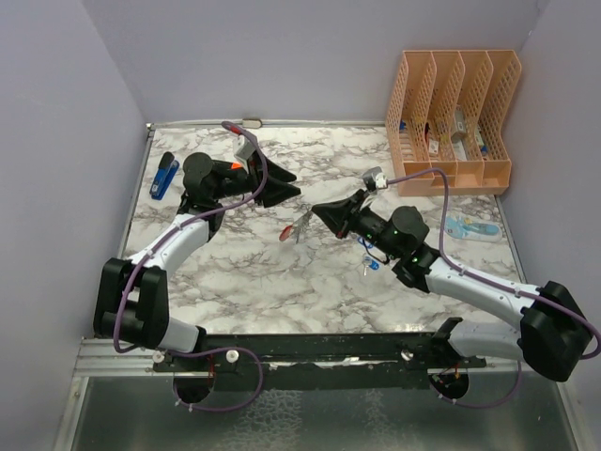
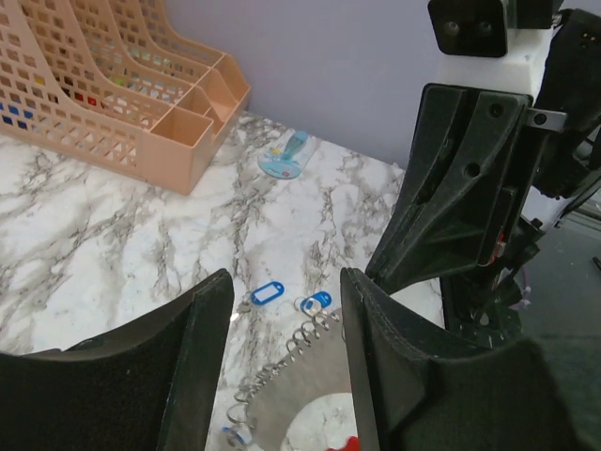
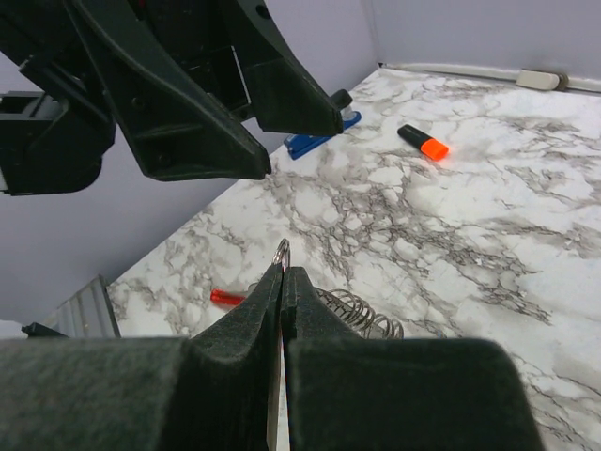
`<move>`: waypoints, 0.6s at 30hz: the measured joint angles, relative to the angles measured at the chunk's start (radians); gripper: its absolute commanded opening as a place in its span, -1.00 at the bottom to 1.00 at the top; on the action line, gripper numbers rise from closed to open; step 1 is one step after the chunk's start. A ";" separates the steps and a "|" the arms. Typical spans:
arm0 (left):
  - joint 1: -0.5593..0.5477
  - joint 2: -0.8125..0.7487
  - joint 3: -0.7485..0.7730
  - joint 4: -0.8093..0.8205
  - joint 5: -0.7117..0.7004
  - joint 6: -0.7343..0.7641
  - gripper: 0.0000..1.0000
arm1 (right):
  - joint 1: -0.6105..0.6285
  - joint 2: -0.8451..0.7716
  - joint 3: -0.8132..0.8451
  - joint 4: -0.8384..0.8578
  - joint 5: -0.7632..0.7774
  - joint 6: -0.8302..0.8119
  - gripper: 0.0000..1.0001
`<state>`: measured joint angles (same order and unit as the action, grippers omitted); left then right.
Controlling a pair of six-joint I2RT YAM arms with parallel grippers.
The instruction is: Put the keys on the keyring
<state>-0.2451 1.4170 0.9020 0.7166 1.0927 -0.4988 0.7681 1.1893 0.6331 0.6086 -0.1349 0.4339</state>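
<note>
Fingers [image 3: 246,324] of the right gripper [image 3: 282,274] are pressed tight together on the keyring [image 1: 300,226], and a small metal loop pokes out past their tips. From above, the keyring sits at that gripper's tip over the middle of the marble counter [image 1: 244,282]. Its red loop points toward the left arm, and a wire coil hangs off the grey band.

The left gripper [image 1: 293,181] hovers just behind and to the left of it. Its fingers [image 2: 188,376] are spread fairly wide with nothing between them. Its wrist camera looks down through the gap at the grey band and coil.

The keys [image 2: 267,294] lie flat on the counter, two blue-headed ones side by side. From above they show under the right arm's wrist, near the keyring but apart from it.

Along the back right stands an orange file organizer [image 1: 451,122], with a pale-blue flat item [image 1: 470,227] in front of it. A dark-blue stapler [image 1: 166,175] lies at the far left, and a black marker with an orange cap [image 3: 423,141] lies near it.
</note>
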 measured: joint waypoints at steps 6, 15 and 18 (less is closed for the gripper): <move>0.000 0.029 -0.010 0.150 0.018 -0.071 0.05 | 0.012 0.000 0.000 0.022 -0.029 -0.003 -0.98; 0.000 0.029 -0.051 0.312 0.082 -0.146 0.07 | 0.019 -0.002 0.000 0.022 -0.039 -0.006 -0.98; 0.000 0.029 -0.084 0.345 0.101 -0.162 0.07 | 0.019 -0.014 0.000 0.022 -0.039 -0.006 -0.98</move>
<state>-0.2451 1.4460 0.8185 1.0615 1.1938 -0.6609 0.7868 1.1755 0.6331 0.6308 -0.1738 0.4282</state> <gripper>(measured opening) 0.533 0.015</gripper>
